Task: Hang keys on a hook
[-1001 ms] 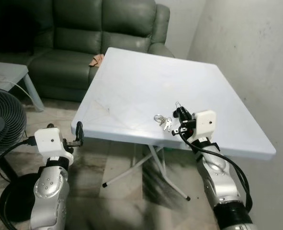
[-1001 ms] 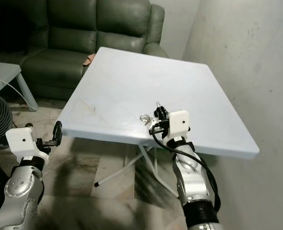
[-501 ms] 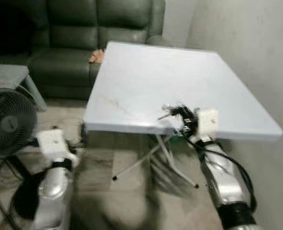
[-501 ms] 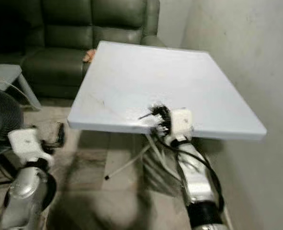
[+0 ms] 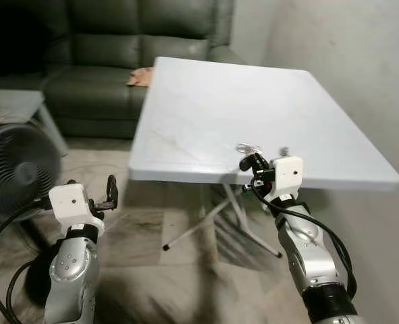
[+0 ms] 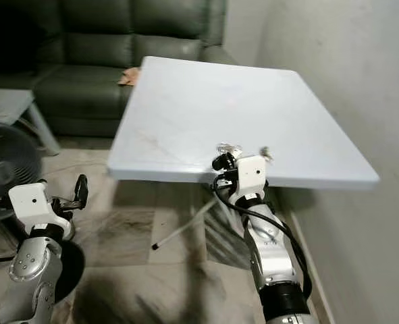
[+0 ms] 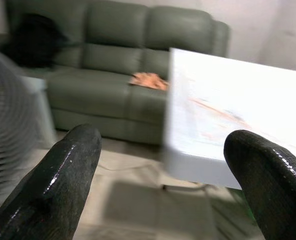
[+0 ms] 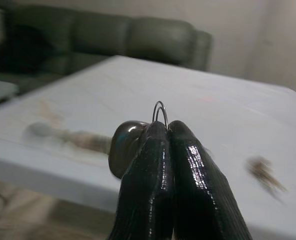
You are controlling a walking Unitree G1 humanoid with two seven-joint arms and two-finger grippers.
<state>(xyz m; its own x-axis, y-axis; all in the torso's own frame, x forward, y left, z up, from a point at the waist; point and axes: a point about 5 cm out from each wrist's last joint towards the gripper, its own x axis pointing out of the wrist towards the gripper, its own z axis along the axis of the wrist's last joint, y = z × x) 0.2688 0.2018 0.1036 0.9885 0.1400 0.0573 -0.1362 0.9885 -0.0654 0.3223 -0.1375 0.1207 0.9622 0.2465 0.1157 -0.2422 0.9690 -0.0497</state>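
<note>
Black fingers of the right gripper are pressed together on the key ring, pinched at the near edge of the white folding table. Left gripper hangs low beside the fan, fingers spread apart, before the green sofa.

Glossy black tool fingers, thin metal ring, smooth matt white table
</note>
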